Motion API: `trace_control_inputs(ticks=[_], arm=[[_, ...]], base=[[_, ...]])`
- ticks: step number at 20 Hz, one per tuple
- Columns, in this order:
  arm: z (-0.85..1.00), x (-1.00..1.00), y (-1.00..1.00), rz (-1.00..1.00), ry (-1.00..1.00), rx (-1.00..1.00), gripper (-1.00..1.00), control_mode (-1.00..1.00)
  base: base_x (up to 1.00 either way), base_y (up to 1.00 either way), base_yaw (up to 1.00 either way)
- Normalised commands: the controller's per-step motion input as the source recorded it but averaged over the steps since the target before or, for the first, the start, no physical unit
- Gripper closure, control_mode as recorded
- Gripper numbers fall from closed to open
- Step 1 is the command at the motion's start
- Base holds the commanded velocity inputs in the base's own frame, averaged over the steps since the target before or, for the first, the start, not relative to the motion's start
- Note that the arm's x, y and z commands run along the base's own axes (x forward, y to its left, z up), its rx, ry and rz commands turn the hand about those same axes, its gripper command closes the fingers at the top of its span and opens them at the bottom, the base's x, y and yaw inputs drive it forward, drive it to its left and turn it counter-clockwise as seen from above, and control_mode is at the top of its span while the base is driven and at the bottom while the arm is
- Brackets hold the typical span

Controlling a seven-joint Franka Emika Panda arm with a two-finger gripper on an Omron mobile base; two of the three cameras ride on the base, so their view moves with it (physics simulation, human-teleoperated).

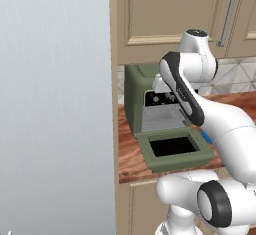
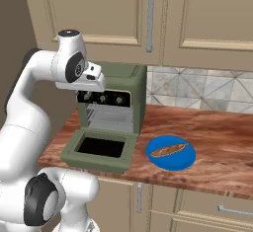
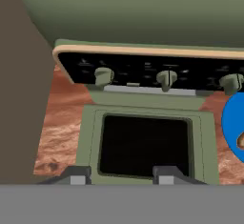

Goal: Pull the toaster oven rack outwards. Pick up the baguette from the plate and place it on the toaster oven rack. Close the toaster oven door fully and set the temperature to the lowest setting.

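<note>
From the left base view I am seeing the toaster oven (image 1: pixel 136 91) sitting on the wooden surface (image 1: pixel 131 156) next to a tall grey panel (image 1: pixel 54 104). The toaster oven door (image 1: pixel 175 150) is lying fully open, flat toward me, its dark glass facing up. The toaster oven rack (image 1: pixel 160 119) is showing in the cavity mouth behind the door. My arm is crossing in front of the oven's right side and hiding much of the control strip.

From the right base view I am looking at the same oven with the black control strip (image 2: pixel 104 97) and its three knobs above the open cavity. The rack (image 2: pixel 111 120) is sitting inside; I cannot tell whether it is pulled out at all. The plate (image 2: pixel 171 153) is resting on the surface just to the right of the open door, and the baguette (image 2: pixel 168 150) is lying across it. My wrist is hanging in front of the oven's upper left corner, above the door.

From the hand view I am looking down at the control strip and the open door below it. The end effector (image 3: pixel 121 174) is hovering over the door's near edge, fingers partly apart and holding nothing. The plate's blue edge (image 3: pixel 232 123) is showing at the right.
</note>
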Motion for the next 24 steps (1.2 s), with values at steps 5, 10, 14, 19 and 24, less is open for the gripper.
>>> trace_control_inputs(ticks=[5, 10, 14, 19, 24], arm=[[-0.10, -0.20, -0.19, -0.01, 0.00, 0.00, -1.00, -1.00], [-0.42, -0.34, -0.46, -0.03, 0.00, 0.00, -1.00, -1.00], [-0.42, -0.23, -0.44, -0.02, 0.00, 0.00, -1.00, -1.00], [-0.29, -0.30, -0.47, -0.03, 0.00, 0.00, -1.00, -1.00], [-0.26, -0.14, -0.29, -0.02, 0.00, 0.00, -1.00, -1.00]], base=[[0.00, 0.00, 0.00], [0.00, 0.00, 0.00], [0.00, 0.00, 0.00], [0.00, 0.00, 0.00], [0.00, 0.00, 0.00]])
